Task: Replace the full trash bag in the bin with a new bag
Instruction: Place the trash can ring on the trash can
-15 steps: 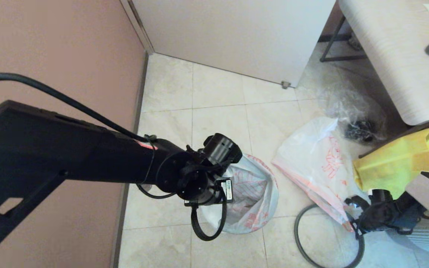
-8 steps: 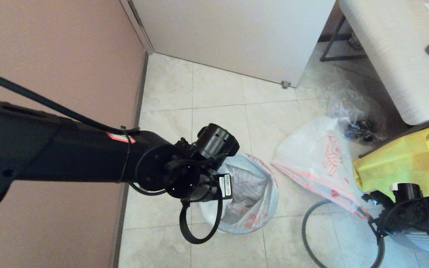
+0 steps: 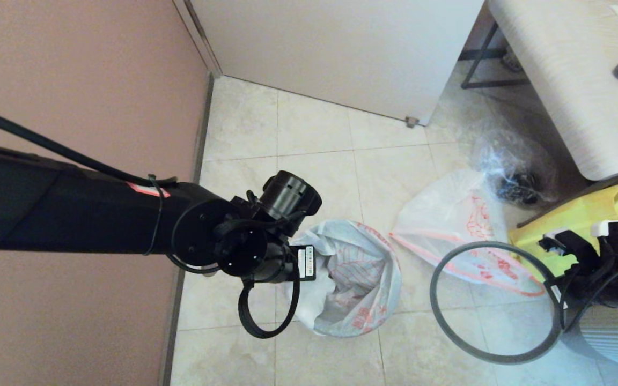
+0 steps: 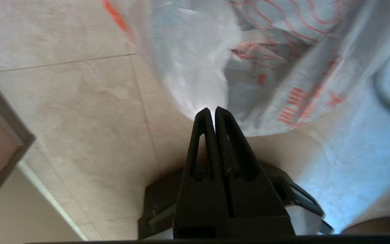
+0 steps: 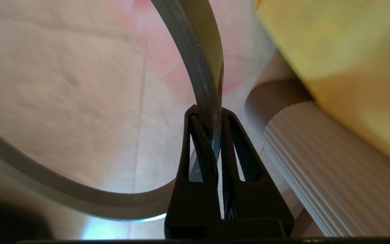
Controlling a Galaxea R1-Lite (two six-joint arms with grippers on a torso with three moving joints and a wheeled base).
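The new bag [image 3: 360, 279], thin white plastic with red print, hangs open and draped over the bin, which it hides. My left arm [image 3: 218, 246] reaches in from the left. Its gripper [image 4: 212, 111] is shut on the bag's near rim [image 4: 195, 67], and the film narrows down to the fingertips. The full trash bag [image 3: 448, 225] lies on the floor tiles to the right of the bin. My right gripper [image 5: 207, 113] is shut on the dark grey hoop [image 3: 494, 300], which hangs clear of the floor at the lower right [image 5: 198, 61].
A clear crinkly bag [image 3: 513, 166] with dark contents lies behind the full bag. A big yellow bag [image 3: 577, 225] and a ribbed white cylinder [image 3: 615, 332] crowd the right arm. A table [image 3: 566, 80] stands at the far right, a pink wall [image 3: 73, 80] at the left.
My right gripper has lifted the hoop off the floor and carried it up and to the right. The left arm has drawn back to the left.
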